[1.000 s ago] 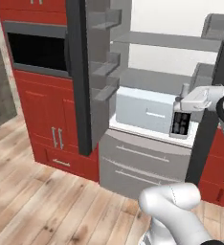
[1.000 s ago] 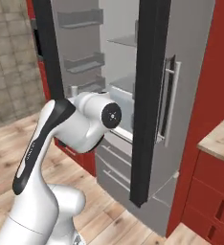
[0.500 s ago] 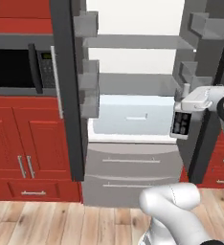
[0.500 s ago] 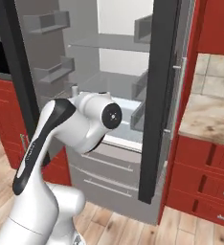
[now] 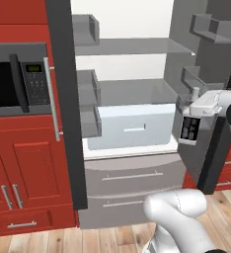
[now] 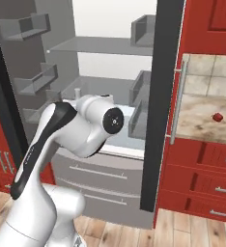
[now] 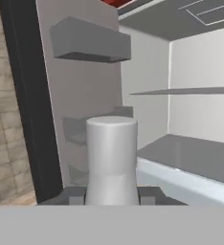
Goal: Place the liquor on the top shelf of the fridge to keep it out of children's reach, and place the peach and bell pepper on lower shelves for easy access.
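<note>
My gripper (image 5: 195, 106) is shut on the neck of the liquor (image 5: 189, 129), a small pale bottle with a dark label that hangs upright in front of the right side of the open fridge (image 5: 132, 69). In the hand view the pale cap of the liquor (image 7: 111, 153) stands between the gripper (image 7: 111, 192) tips. The top shelf (image 5: 137, 47) is a thin grey panel above and left of the bottle, and it is bare. A lower shelf (image 5: 132, 91) lies at about bottle height. The bell pepper (image 6: 218, 116) sits on the counter right of the fridge. The peach is out of view.
Both fridge doors stand open, with bins on the left door (image 5: 88, 94) and the right door (image 5: 206, 27). A built-in microwave (image 5: 19, 79) and red cabinets (image 5: 28, 163) are to the left. Grey freezer drawers (image 5: 132, 178) sit below. The stone counter (image 6: 202, 120) lies to the right.
The base has driven and turned, so the open fridge now fills the middle of both views and looks closer. The gripper stays shut on the liquor, held at the same height.
</note>
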You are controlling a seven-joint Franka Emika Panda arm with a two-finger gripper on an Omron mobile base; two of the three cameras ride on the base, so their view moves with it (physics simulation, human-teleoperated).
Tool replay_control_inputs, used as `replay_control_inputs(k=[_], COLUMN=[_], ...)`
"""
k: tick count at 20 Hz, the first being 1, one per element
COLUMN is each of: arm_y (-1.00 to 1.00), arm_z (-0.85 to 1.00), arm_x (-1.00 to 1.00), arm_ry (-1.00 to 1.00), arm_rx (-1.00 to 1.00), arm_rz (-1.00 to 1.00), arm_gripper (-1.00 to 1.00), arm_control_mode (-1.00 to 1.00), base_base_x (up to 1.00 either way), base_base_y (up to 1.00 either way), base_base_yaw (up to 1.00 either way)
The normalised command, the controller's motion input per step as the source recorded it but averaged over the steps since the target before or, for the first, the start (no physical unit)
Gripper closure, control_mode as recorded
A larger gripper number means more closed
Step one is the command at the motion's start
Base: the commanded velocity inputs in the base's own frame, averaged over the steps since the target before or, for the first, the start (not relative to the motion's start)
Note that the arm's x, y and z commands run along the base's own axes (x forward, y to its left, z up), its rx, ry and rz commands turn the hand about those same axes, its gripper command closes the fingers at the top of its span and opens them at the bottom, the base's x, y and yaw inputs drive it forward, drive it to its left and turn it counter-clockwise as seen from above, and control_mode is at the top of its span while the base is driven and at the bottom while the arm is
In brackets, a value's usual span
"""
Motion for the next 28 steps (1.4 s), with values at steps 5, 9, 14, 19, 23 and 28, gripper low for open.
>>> replay_control_inputs(k=[5, 9, 14, 19, 23, 28], arm_y=[0.0, 0.0, 0.0, 0.0, 0.0, 0.02], arm_z=[0.0, 0.0, 0.0, 0.0, 0.0, 0.02], arm_x=[0.0, 0.0, 0.0, 0.0, 0.43, 0.4], arm_ry=[0.0, 0.0, 0.0, 0.0, 0.0, 0.0], arm_rx=[0.0, 0.0, 0.0, 0.0, -0.01, -0.02], arm_rz=[0.0, 0.0, 0.0, 0.0, -0.12, -0.17], arm_gripper=[1.0, 1.0, 1.0, 1.0, 1.0, 1.0], arm_control_mode=[1.0, 1.0, 1.0, 1.0, -1.0, -1.0], base_base_x=[0.74, 0.61, 0.56, 0.6, 0.15, 0.0], base_base_y=[0.28, 0.51, 0.44, 0.09, 0.0, 0.0], base_base_yaw=[-0.12, -0.1, -0.13, -0.16, -0.04, 0.0])
